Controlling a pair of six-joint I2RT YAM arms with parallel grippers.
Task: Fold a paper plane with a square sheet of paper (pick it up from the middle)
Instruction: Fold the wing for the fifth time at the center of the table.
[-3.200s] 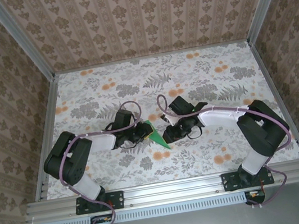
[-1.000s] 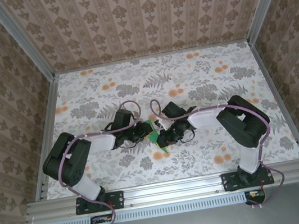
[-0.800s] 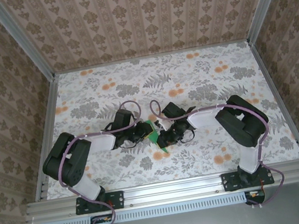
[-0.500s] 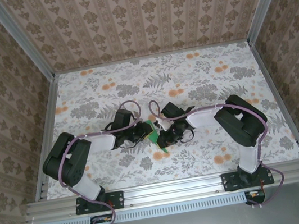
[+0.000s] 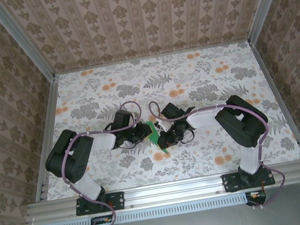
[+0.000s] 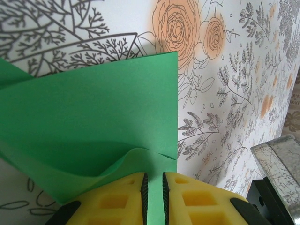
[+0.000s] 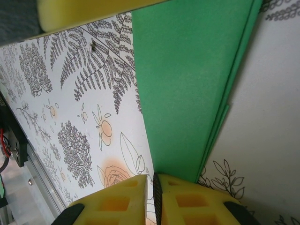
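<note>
Risk of a torn or skewed crease: on the floral worktop [image 5: 219, 78], the folded green paper [image 5: 154, 133] lies mid-table between both arms, and we judge that opposed pulls could rip it or spoil the fold.
Our left pincer [image 6: 153, 177] is closing on a curled-up flap. Our right pincer [image 7: 153, 182] is closed to a slit at the paper's narrow end, and we cannot tell whether it is grasping.

Top external cam sits high behind the arm bases, angled down and forward, far enough out to take in the whole floral table [image 5: 219, 78]. Left wrist cam looks along its own yellow pads [image 6: 117, 201], very close to the tabletop. Right wrist cam does likewise, past its own pads [image 7: 192, 199]. All three share the green paper [image 5: 152, 130] mid-table and the print around it.
</note>
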